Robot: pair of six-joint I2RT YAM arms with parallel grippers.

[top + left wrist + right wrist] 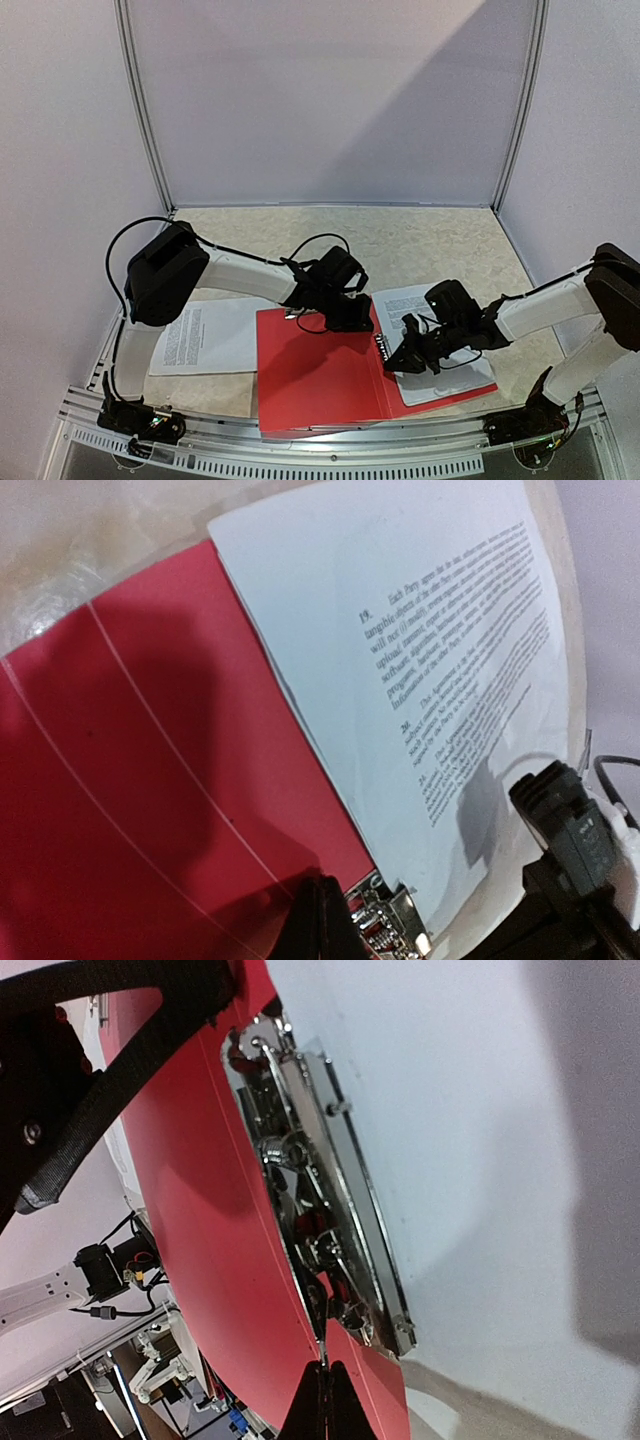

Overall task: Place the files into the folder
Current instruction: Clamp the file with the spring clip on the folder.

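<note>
Left of the open thin red plastic folder (320,385), just beside it, one loose white printed paper sheet (215,335) lies flat under the left forearm, long side across the table. Right gripper is nearer. It and the left gripper are pinched shut at the spine's metal clip (320,1190), the left empty, the right on the clip's thin lever.

**A robot test cell in a lab**

Blank pale wall panels (330,100) close in the bench (420,235) on its far side and both flanks, joined by bare aluminium posts (145,110). A slotted metal rail (330,445) runs along the bench's near edge. Bolted at it are two robot arms, the left arm (240,272) and the right arm (545,310), with black cables (118,250) looping loose. Past the bench's edge, the right wrist view catches wiring and equipment frames (150,1360). On the bench lie a red folder (320,375) and printed files (215,335).
</note>
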